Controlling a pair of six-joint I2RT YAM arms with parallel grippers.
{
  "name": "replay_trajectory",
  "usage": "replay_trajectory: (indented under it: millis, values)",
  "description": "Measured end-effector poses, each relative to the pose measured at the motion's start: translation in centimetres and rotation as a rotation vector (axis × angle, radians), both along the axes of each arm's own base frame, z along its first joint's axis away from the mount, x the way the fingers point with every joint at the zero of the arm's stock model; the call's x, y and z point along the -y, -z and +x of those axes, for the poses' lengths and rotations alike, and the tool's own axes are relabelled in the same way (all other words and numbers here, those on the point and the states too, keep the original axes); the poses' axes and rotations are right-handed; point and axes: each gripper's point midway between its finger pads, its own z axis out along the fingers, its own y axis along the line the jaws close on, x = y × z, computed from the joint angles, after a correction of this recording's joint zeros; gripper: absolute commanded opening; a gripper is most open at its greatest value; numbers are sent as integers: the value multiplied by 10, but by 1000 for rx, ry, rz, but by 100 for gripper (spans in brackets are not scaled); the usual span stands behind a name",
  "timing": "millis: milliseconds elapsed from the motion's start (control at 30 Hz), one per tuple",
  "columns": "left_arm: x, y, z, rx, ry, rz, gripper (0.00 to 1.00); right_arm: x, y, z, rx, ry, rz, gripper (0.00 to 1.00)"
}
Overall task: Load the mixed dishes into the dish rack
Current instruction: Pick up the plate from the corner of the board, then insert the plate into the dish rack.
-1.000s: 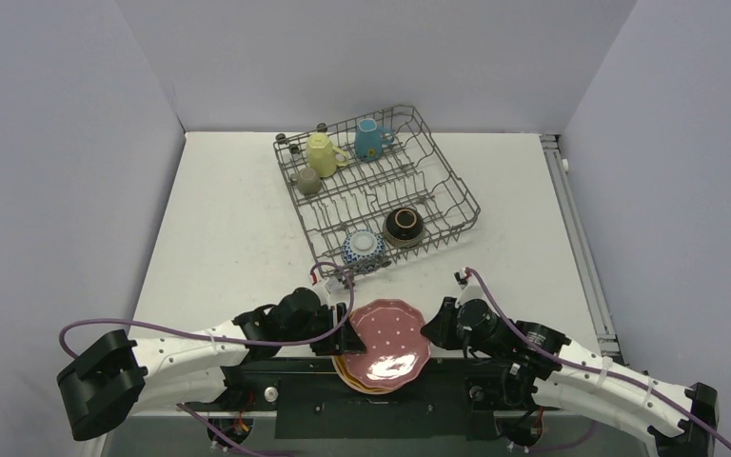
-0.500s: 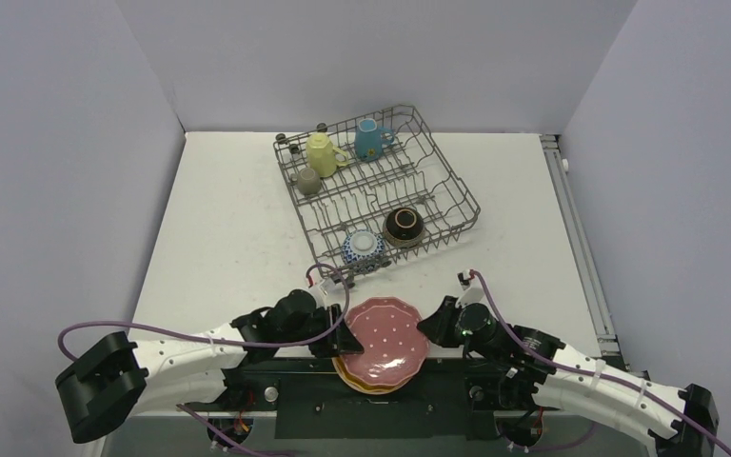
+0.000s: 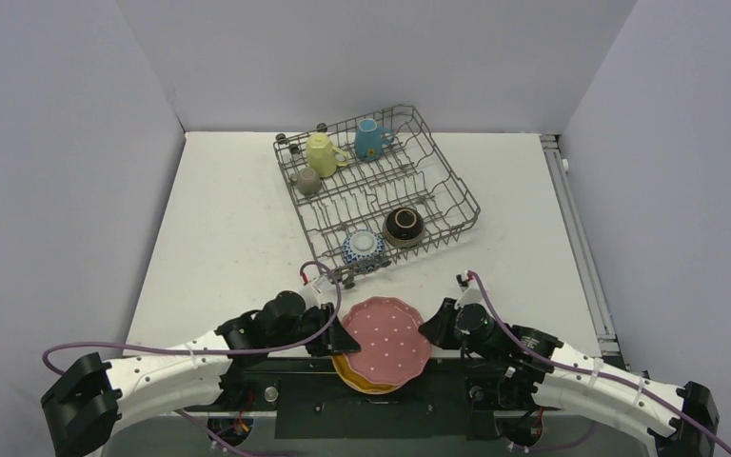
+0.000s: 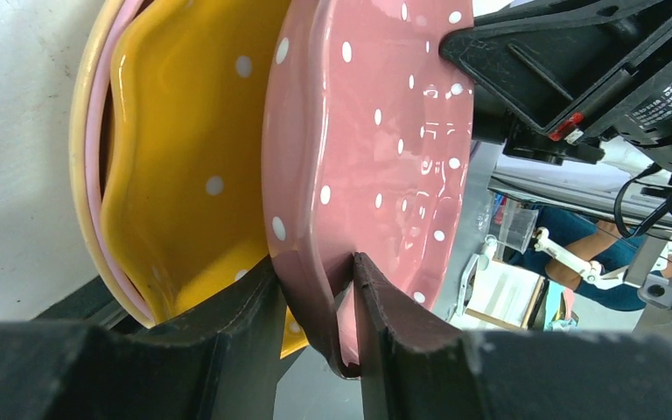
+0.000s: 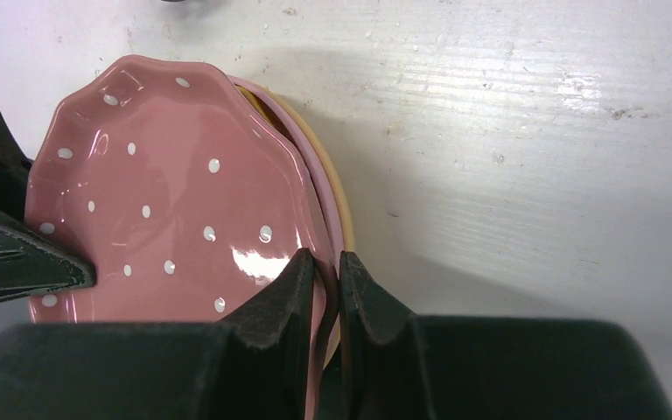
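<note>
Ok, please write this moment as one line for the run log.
stage: pink plate gripped at plate stack | left gripper: shut on its rim | right gripper: shut on opposite rim | rack: no plates yet

pink dotted plate (image 5: 166, 201) is gleaming glossy, glazed; orange plate (image 4: 184, 149) beneath it is shining smooth | table (image 5: 534, 131) beside it is looking matt, scuffed | dish rack (image 3: 381, 186) is showing grey metal wire

I see the pink white-dotted plate (image 3: 385, 341) just above the orange plate stack (image 3: 354, 377) at the near edge; three mugs (image 3: 321, 152) and two bowls (image 3: 404, 225) sit in the far wire rack (image 3: 457, 195).
</note>
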Motion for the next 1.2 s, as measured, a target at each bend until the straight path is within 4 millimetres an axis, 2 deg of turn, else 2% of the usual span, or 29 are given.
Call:
replay_trajectory:
  millis: [100,233,333,467,633,867,1200]
  values:
    - [-1,-6,0,11,-7,-17,0,-1,-7,1,7,-3,5,0]
    - [-2,-17,2,35,-17,-50,0,-2,-22,3,36,-12,12,15]
    - [-2,-28,4,61,-23,-86,0,-2,-34,4,54,-14,26,30]
    - [-4,-50,5,112,-19,-158,0,-7,-59,7,96,-22,84,40]
    - [-8,-69,10,150,-37,-222,0,-12,-87,9,153,-31,165,45]
    - [-9,-78,9,150,-31,-259,0,-15,-91,4,158,-68,181,49]
    - [-5,-101,4,154,-3,-353,0,-20,-108,1,188,-98,254,49]
